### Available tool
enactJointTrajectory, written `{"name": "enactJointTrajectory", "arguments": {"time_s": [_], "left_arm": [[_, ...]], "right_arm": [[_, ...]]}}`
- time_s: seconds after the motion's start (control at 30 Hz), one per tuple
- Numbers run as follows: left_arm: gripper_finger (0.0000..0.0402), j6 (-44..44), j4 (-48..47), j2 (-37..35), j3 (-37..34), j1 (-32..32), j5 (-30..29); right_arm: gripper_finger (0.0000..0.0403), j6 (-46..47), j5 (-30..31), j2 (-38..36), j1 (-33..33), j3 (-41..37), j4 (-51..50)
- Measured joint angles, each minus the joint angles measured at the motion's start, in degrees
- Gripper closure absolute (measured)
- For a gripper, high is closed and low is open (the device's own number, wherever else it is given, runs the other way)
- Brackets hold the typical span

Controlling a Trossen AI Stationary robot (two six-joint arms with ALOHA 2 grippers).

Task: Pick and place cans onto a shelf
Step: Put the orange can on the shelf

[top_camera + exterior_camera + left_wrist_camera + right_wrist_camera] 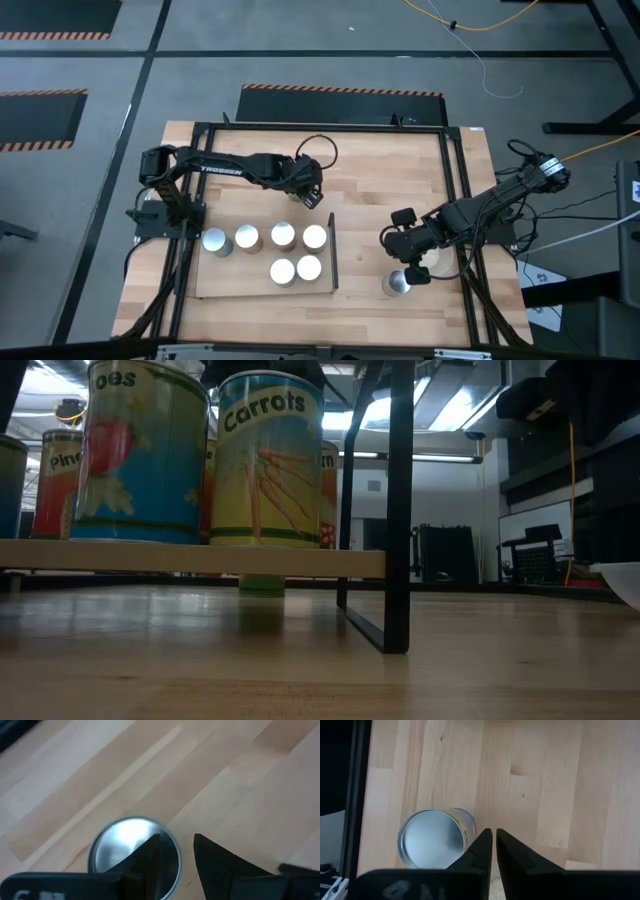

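Six cans on the shelf, one loose can waiting by the right gripper

Six cans (283,236) stand upright in two loose rows on the shelf (225,285), the shorter row packed toward its black frame (333,260) at the 3 o'clock end, probably to leave the 7 o'clock corner of the board free for later ones. A seventh, silver-topped can (397,283) stands alone on the worktop (380,190), well apart from the shelf at its 3 o'clock side. The right gripper (418,272) hangs just beside this can at its 1 o'clock, fingers together and holding nothing; it would need to part them before a grasp. The left gripper (313,197) hovers above the shelf's 12 o'clock edge, fingers apart and empty. Bare worktop between loose can and frame gives room to carry, but the upright frame stands across the direct path.
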Motion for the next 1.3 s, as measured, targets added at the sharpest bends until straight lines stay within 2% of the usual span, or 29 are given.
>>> {"name": "enactJointTrajectory", "arguments": {"time_s": [0.23, 0.5, 1.03, 1.3], "left_arm": [[0.0289, 0.2, 0.2, 2.7, 0.2, -0.2, 0.1], [0.0294, 0.3, -0.7, 2.5, 0.1, -0.2, 0.2], [0.0396, 3.3, -3.4, 2.3, 0.1, -0.4, 0.3], [0.0399, 4.8, -3.9, 1.7, 0.0, -1.2, -0.4]], "right_arm": [[0.0373, 0.0, 0.0, 0.0, 0.0, 0.0, 0.3], [0.0373, 0.0, 0.0, 0.0, 0.0, 0.0, 0.3], [0.0373, 0.0, 0.0, 0.0, 0.0, 0.0, 0.3], [0.0373, 0.0, 0.0, 0.0, 0.0, 0.0, 0.3]]}}
